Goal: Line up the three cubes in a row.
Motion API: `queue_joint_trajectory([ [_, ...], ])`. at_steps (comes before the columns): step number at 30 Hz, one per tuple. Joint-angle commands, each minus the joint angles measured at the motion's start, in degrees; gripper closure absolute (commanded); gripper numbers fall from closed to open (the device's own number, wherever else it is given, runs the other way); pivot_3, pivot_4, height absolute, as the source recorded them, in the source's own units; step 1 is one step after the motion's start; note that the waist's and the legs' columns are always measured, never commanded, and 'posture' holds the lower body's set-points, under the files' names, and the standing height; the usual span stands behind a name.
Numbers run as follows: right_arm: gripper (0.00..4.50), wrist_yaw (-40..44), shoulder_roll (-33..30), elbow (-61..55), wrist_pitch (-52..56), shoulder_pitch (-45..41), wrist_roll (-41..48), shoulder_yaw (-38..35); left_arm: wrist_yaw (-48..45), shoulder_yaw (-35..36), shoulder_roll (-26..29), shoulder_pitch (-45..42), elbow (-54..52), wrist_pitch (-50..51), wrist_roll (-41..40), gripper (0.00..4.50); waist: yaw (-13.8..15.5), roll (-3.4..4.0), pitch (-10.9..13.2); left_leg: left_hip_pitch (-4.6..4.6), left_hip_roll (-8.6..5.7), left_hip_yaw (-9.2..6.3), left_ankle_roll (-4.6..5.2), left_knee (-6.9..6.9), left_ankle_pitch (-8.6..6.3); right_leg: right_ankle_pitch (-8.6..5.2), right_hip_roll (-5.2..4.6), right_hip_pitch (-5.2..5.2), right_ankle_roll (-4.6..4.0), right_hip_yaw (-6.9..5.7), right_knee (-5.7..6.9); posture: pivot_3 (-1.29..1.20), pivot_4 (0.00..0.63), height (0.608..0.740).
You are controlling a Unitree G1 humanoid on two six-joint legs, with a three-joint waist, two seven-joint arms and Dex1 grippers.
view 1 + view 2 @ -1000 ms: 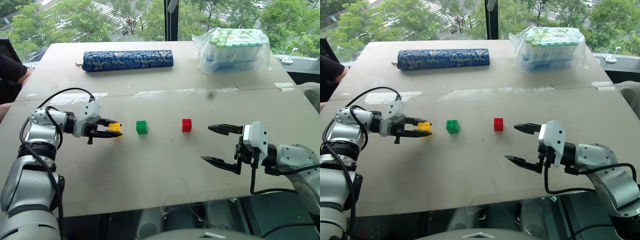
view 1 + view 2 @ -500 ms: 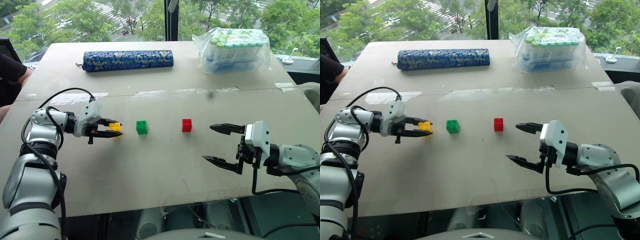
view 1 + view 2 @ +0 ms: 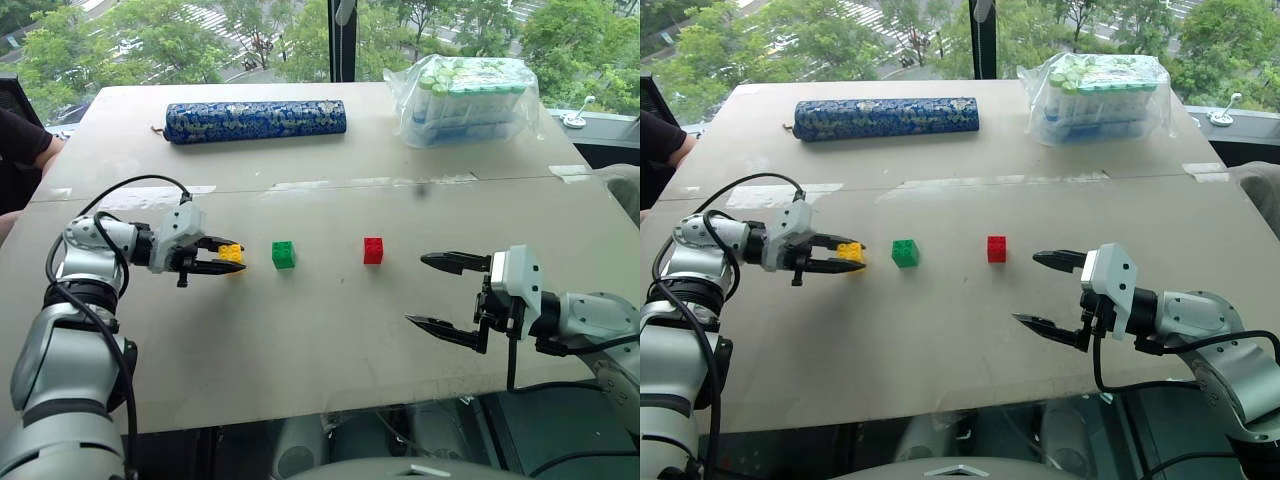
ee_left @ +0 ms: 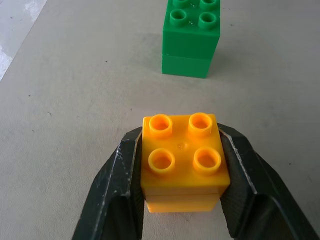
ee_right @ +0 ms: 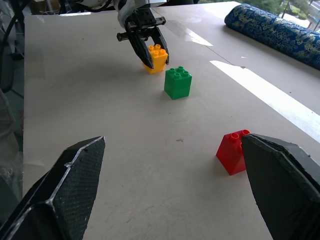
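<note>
The yellow cube sits on the table at the left end, studs up, and my left gripper is shut on it, one black finger pressed to each side. Just to its right stands the green cube, and farther right the red cube; the three lie roughly along one line. My right gripper hovers open near the table's front right, below and right of the red cube, with nothing between its fingers.
A long blue patterned roll lies at the back left and a clear bag of green-capped bottles at the back right. A person's dark sleeve shows at the left edge. The table's front edge runs close below the grippers.
</note>
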Motion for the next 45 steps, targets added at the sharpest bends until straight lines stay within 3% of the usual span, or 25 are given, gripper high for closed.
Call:
queue_joint_trajectory([
  [1,0.0,-0.3,-0.6,-2.7,-0.2,0.2,1.1,-2.2,-0.2,2.5,0.8,-1.1,0.9,-1.5,1.2,0.88,0.0,0.0,0.0,-0.01,0.0,0.0,0.0,0.0,0.0,0.0,0.0,-0.01,0.0,0.0,0.0,0.0,0.15,0.74],
  [3,0.0,-0.3,-0.7,-2.8,-0.2,0.3,1.2,-2.3,-0.2,4.1,1.0,-1.2,1.3,-1.6,1.6,0.07,0.0,0.0,0.0,-0.01,0.0,0.0,0.0,0.0,0.0,0.0,0.01,0.0,0.0,0.0,0.0,0.0,0.15,0.74],
  [7,0.0,-0.1,-0.9,-2.5,-0.3,0.4,1.4,-2.4,-0.1,8.4,2.6,0.1,0.6,-0.9,1.3,0.07,0.0,-0.01,0.0,-0.01,0.0,-0.01,0.0,0.01,0.0,0.0,0.0,0.0,0.0,0.0,0.0,0.0,0.15,0.74],
  [12,0.0,0.9,-0.8,-0.9,-1.3,0.5,1.0,-2.2,0.2,15.6,5.2,9.0,-8.3,2.1,-3.5,0.07,-0.3,-0.01,0.0,0.03,0.04,0.03,0.0,-0.02,0.0,0.01,0.01,-0.01,-0.01,0.06,0.01,0.0,0.15,0.74],
  [18,0.0,2.4,0.3,1.5,-1.5,-2.6,0.8,0.1,9.3,20.7,3.7,18.1,-18.1,1.2,-3.0,0.07,0.2,-0.03,0.0,0.05,0.05,-0.07,-0.01,0.01,0.0,0.01,-0.08,-0.01,-0.02,-0.05,0.0,0.0,0.15,0.74],
  [23,0.0,3.8,0.1,3.1,-1.6,-4.5,0.6,0.5,13.8,22.7,2.6,23.2,-24.1,3.7,-3.3,0.07,0.0,-0.03,0.0,0.06,0.01,-0.06,-0.02,0.01,-0.01,0.04,-0.42,0.0,-0.07,-0.06,0.0,0.0,0.15,0.74],
  [29,0.0,4.5,0.2,3.7,-2.0,-4.7,0.0,0.6,15.0,24.2,1.3,26.9,-29.1,8.1,-4.9,0.07,-0.1,-0.02,0.0,0.02,-0.01,-0.02,-0.02,-0.06,-0.01,0.12,-0.13,-0.01,-0.22,-0.06,0.0,0.0,0.15,0.74],
  [45,0.0,3.7,0.8,3.0,-2.3,-4.1,-0.8,0.7,20.6,23.7,0.1,25.8,-28.5,7.6,-1.6,0.07,0.0,-0.02,0.0,0.05,-0.01,0.01,-0.02,-0.03,-0.01,0.12,-0.13,0.01,-0.2,-0.03,-0.01,0.0,0.15,0.74],
])
